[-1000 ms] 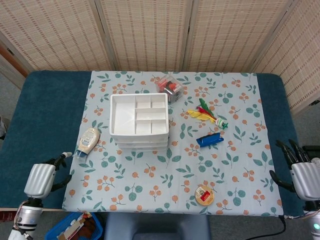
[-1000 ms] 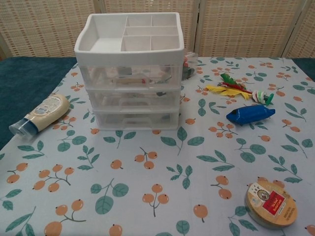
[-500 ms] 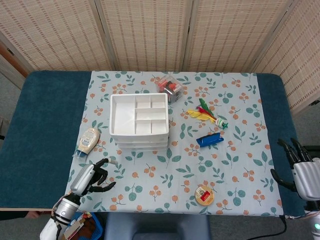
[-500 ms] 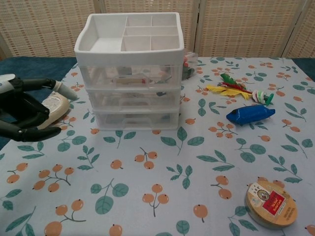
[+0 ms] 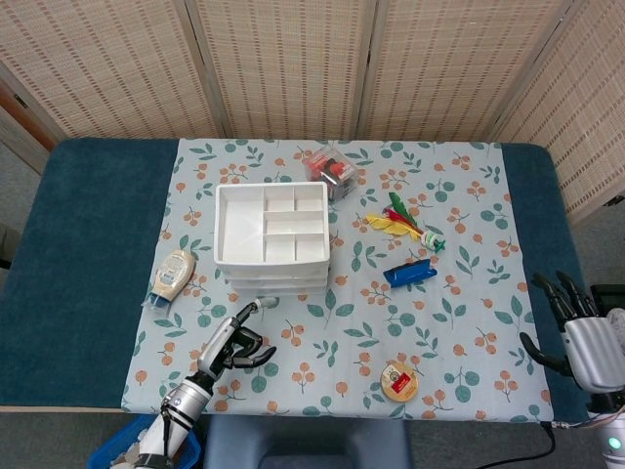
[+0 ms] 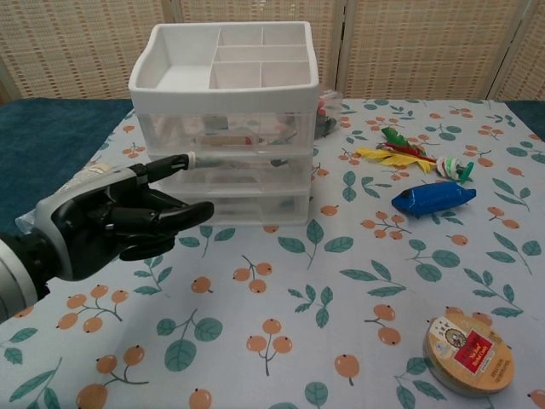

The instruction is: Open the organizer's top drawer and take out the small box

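The white three-drawer organizer (image 5: pixel 271 239) (image 6: pixel 226 128) stands on the leaf-print cloth, its divided top tray bare. Its top drawer (image 6: pixel 223 133) is closed. Small items show dimly through the translucent front, and I cannot pick out the small box. My left hand (image 5: pixel 234 344) (image 6: pixel 111 223) hovers just in front of the organizer, left of its centre. It holds nothing; one finger stretches toward the drawer fronts and the others are half curled. My right hand (image 5: pixel 586 342) is at the table's right edge, fingers spread, holding nothing.
A cream squeeze tube (image 5: pixel 173 276) lies left of the organizer. Right of it lie a feathered shuttlecock (image 5: pixel 400 223) (image 6: pixel 409 155) and a blue fish-shaped toy (image 5: pixel 409 273) (image 6: pixel 433 198). A round metal tin (image 5: pixel 399 381) (image 6: pixel 469 353) sits front right. A clear box (image 5: pixel 330 171) stands behind the organizer.
My left hand has swung from the table's left front corner rightward and forward to just in front of the organizer, its fingers curling in. The right hand has barely shifted.
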Tool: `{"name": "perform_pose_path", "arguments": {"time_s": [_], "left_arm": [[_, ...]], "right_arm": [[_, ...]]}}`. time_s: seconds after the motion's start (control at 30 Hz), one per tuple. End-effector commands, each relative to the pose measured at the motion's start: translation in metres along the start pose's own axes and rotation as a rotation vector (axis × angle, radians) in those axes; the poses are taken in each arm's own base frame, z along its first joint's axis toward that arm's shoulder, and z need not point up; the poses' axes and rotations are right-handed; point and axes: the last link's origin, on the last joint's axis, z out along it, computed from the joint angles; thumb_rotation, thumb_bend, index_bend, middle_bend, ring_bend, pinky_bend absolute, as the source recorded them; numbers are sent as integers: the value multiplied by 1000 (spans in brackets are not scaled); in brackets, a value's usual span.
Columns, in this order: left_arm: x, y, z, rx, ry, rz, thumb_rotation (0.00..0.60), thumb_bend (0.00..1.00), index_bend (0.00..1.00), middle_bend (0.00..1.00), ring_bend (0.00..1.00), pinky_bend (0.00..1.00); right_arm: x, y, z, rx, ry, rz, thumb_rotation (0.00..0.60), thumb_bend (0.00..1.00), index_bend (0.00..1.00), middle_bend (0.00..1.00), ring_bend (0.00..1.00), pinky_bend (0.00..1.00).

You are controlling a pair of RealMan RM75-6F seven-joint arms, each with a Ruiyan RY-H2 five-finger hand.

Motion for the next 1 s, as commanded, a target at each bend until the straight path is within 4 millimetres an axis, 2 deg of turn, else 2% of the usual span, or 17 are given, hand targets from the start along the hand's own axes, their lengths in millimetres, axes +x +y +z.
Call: {"name": "perform_pose_path", "arguments": {"time_s": [0.03,0.5,1.0], "left_arm": [[-8,-1,6,2,8,-53,600,285,150,964,1000,1000],[-34,-3,33,-7,60,-234,600,286,140,965,1000,1000],[-36,-3,49,-2,121,-310,600,286,140,965,1000,1000]], "right_arm": [[-1,0,0,-3,-4,3,600,332,20,174,31,127],[0,1,-1,-9,-10,-8,600,332,15,174,31,127],[2,3,-4,-24,-5,-12,600,332,15,174,31,127]]}}
